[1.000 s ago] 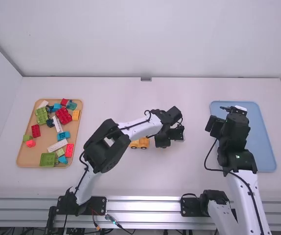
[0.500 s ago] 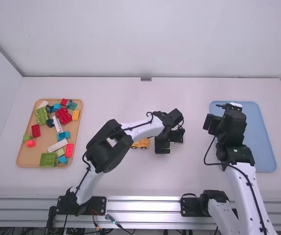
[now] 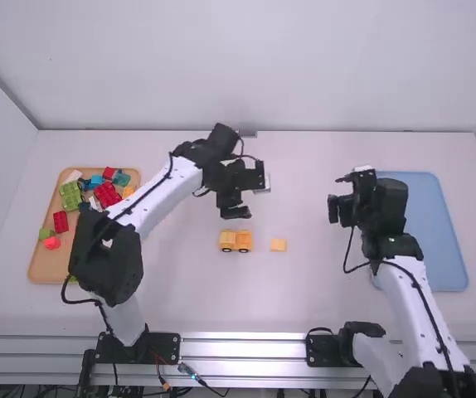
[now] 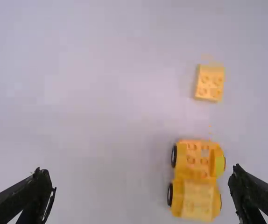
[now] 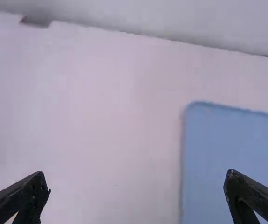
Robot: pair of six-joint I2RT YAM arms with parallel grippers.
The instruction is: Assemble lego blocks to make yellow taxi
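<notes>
In the high view my left gripper (image 3: 250,191) is above the table, just beyond the small yellow-orange wheeled car (image 3: 235,241). A loose yellow brick (image 3: 279,245) lies to the car's right, apart from it. The left wrist view has the left gripper (image 4: 141,193) open, the studded car body (image 4: 197,179) lower right and the loose brick (image 4: 210,83) farther up, studs showing. My right gripper (image 3: 337,195) hovers left of the blue tray in the high view; in the right wrist view the right gripper (image 5: 136,196) is open with nothing between its fingers.
A wooden tray (image 3: 42,276) holding several red, green, blue, white and yellow bricks is at the left, partly behind the left arm. The blue tray (image 3: 437,240) lies at the right, partly behind the right arm. A wall (image 3: 246,66) rises behind the table.
My left gripper has moved away from the bricks, up and to the left, uncovering the car and the loose yellow brick. The right gripper has shifted left, off the blue tray.
</notes>
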